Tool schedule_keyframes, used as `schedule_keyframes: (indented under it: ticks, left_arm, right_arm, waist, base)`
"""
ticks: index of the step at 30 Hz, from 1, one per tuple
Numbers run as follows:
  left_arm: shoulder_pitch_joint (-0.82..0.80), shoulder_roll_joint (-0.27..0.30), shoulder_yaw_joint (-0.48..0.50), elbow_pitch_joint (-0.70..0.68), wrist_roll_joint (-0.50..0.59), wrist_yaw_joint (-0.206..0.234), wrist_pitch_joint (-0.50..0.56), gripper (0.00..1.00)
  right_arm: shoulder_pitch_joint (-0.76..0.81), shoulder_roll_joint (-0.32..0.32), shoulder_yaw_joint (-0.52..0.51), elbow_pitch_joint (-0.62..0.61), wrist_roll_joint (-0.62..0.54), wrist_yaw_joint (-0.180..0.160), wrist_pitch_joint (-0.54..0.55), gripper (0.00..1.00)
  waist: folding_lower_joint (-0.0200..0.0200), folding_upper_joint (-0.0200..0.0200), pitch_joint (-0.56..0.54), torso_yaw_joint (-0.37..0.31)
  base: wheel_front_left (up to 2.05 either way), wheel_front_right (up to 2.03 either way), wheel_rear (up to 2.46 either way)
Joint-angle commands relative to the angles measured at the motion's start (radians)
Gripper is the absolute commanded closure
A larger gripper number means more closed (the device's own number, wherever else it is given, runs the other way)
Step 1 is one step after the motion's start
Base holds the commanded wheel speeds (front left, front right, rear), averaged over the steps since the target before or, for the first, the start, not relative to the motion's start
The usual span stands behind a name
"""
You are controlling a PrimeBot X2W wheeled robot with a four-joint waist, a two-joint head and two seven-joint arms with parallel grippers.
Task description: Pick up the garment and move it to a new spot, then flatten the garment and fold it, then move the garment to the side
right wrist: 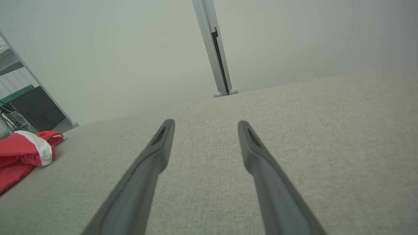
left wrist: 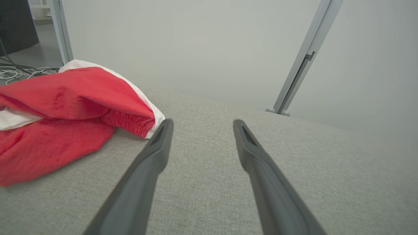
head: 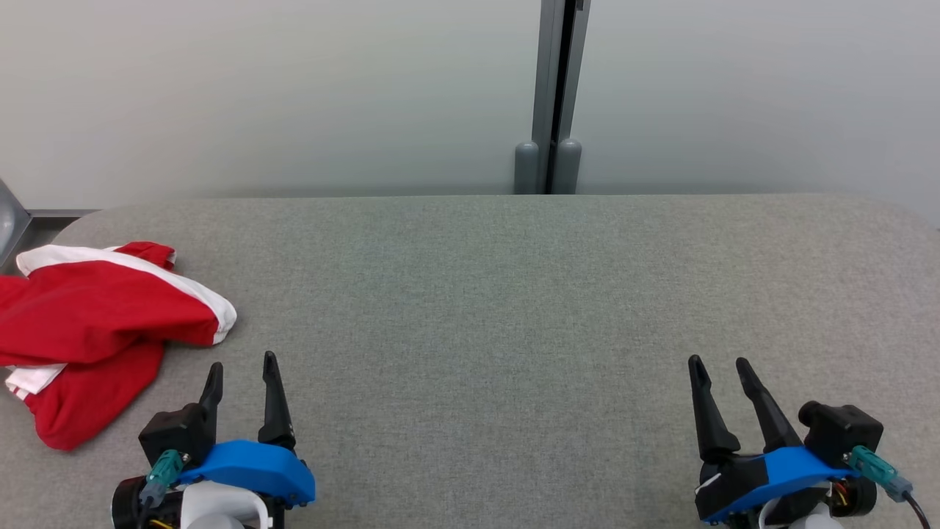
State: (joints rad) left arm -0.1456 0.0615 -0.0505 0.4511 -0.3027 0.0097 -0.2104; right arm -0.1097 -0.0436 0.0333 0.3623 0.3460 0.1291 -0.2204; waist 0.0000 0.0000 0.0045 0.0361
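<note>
A red garment with white stripes (head: 95, 330) lies crumpled at the left end of the grey fabric table (head: 514, 308), partly cut off by the head view's left edge. My left gripper (head: 242, 364) rests open at the lower left, just right of and below the garment, not touching it. In the left wrist view the garment (left wrist: 65, 117) sits left of my open left gripper (left wrist: 202, 125). At the lower right my right gripper (head: 718, 364) stands open and empty, far from the cloth. The right wrist view has the garment (right wrist: 23, 153) at its left edge, beyond my open right gripper (right wrist: 205, 125).
A pale wall rises behind the table, with a grey vertical post (head: 554, 95) at its middle. Cables on the floor (left wrist: 19, 70) and a dark cabinet (right wrist: 36, 109) lie past the table's left end. The table's far corners are rounded.
</note>
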Motion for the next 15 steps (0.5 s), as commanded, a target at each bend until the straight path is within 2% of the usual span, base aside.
schedule_keyframes:
  ticks: [1,15]
  left_arm:
    - [-0.009,0.01,-0.009,0.001,0.026,0.009,-0.01,0.0]
    - [0.001,0.016,-0.019,0.011,0.098,0.028,-0.004,0.0]
  right_arm:
    - [-0.013,-0.009,-0.003,0.003,-0.029,0.002,-0.012,0.0]
    - [-0.024,-0.01,-0.019,0.061,-0.138,0.003,-0.037,0.0]
  waist:
    - [0.0,0.0,-0.001,0.001]
    - [0.0,0.0,0.0,0.008]
  base:
    - [0.0,0.0,0.0]
    - [0.0,0.0,0.0]
